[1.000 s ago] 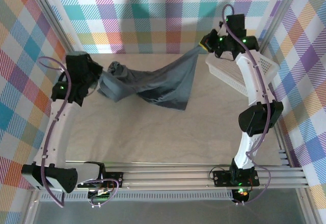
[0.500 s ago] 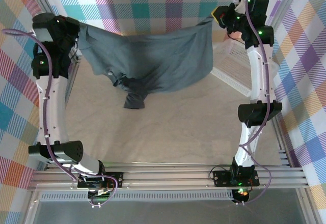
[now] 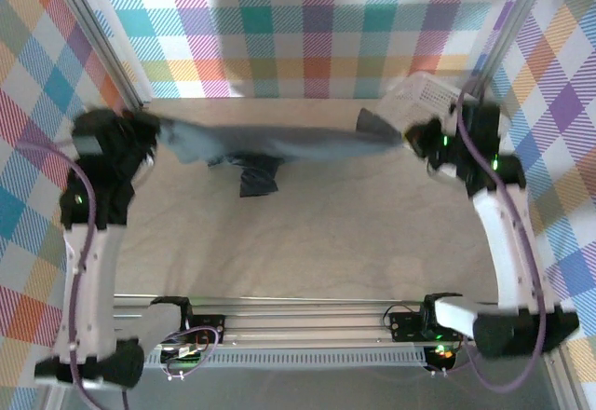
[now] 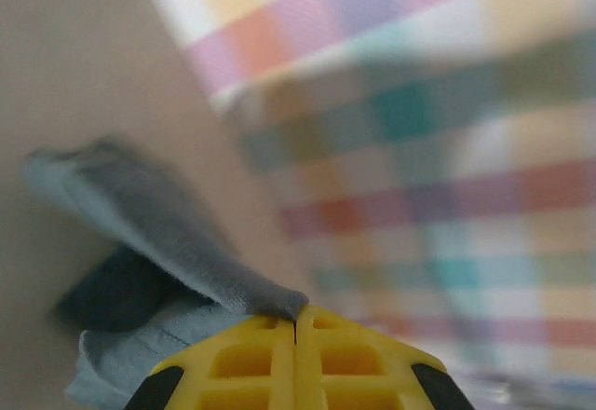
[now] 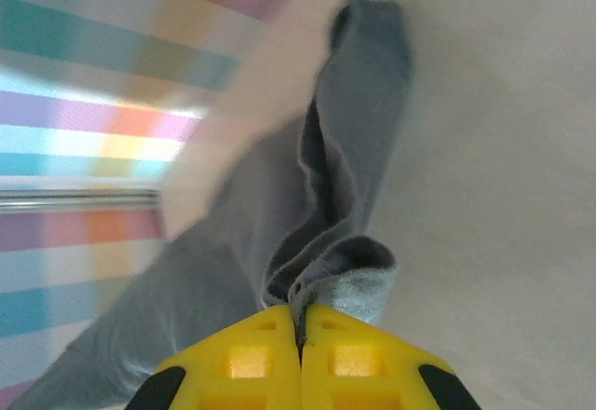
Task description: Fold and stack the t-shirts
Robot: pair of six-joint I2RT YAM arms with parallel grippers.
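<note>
The slate blue-grey t-shirt (image 3: 279, 143) hangs stretched in a narrow band between both arms, above the far half of the table. A loose part of it droops down near the middle left. My left gripper (image 3: 154, 133) is shut on the t-shirt's left end; in the left wrist view the t-shirt (image 4: 177, 233) runs out from my closed left gripper (image 4: 295, 321). My right gripper (image 3: 410, 137) is shut on the t-shirt's right end. There the t-shirt (image 5: 345, 149) bunches in folds at my right gripper (image 5: 301, 321).
A white lattice basket (image 3: 424, 93) stands at the back right, just behind the right gripper. Plaid cloth walls (image 3: 307, 28) close in the table (image 3: 307, 233) at the back and sides. The aluminium rail (image 3: 307, 312) with the arm bases runs along the near edge.
My right arm has swung down and forward from high at the back. The t-shirt, spread wide and hanging half a second ago, is now pulled into a narrow band.
</note>
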